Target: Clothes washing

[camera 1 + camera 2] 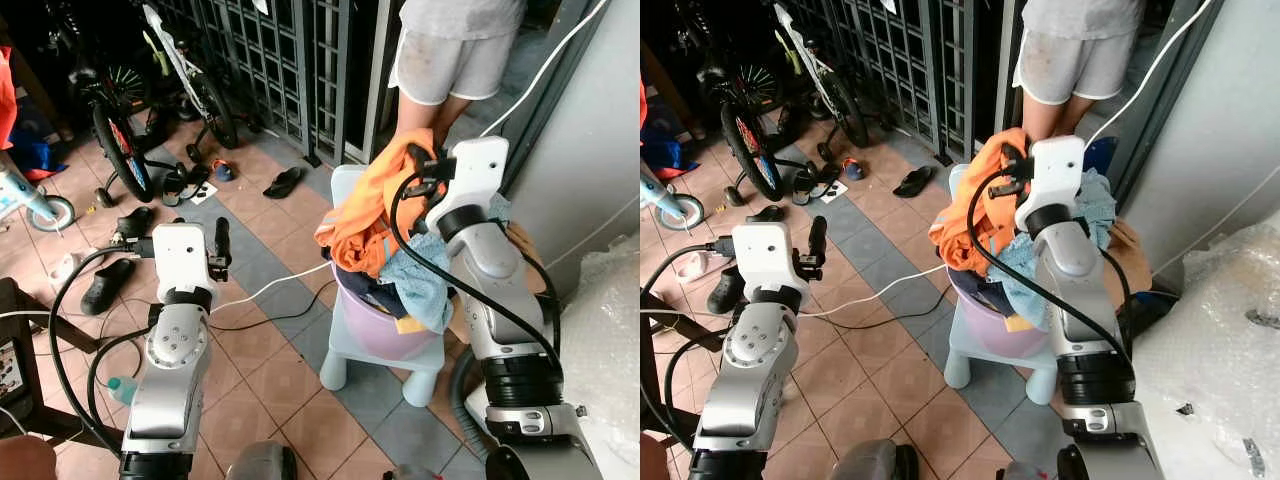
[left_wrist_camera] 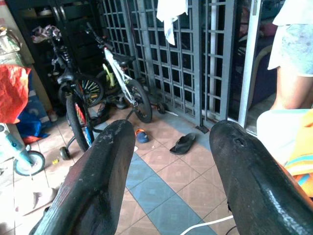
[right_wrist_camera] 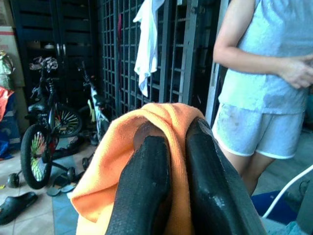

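An orange garment (image 1: pixel 358 222) is lifted above a pink basin (image 1: pixel 385 332) heaped with clothes, among them a light blue towel (image 1: pixel 422 275). The basin stands on a pale blue stool (image 1: pixel 343 360). My right gripper (image 3: pixel 175 134) is shut on the top fold of the orange garment, with cloth draped over both fingers (image 3: pixel 146 176). Out to the left of the stool, my left gripper (image 2: pixel 171 147) is raised at about the same height and open, with nothing between its fingers (image 1: pixel 222 242).
A person (image 1: pixel 455 50) in grey shorts stands right behind the stool. Bicycles (image 1: pixel 120 130) lean by the metal grille (image 2: pixel 195 54), with slippers (image 1: pixel 283 182) scattered on the tiled floor. A white cable (image 1: pixel 270 288) crosses the floor. Bubble wrap (image 1: pixel 605 330) lies at the right.
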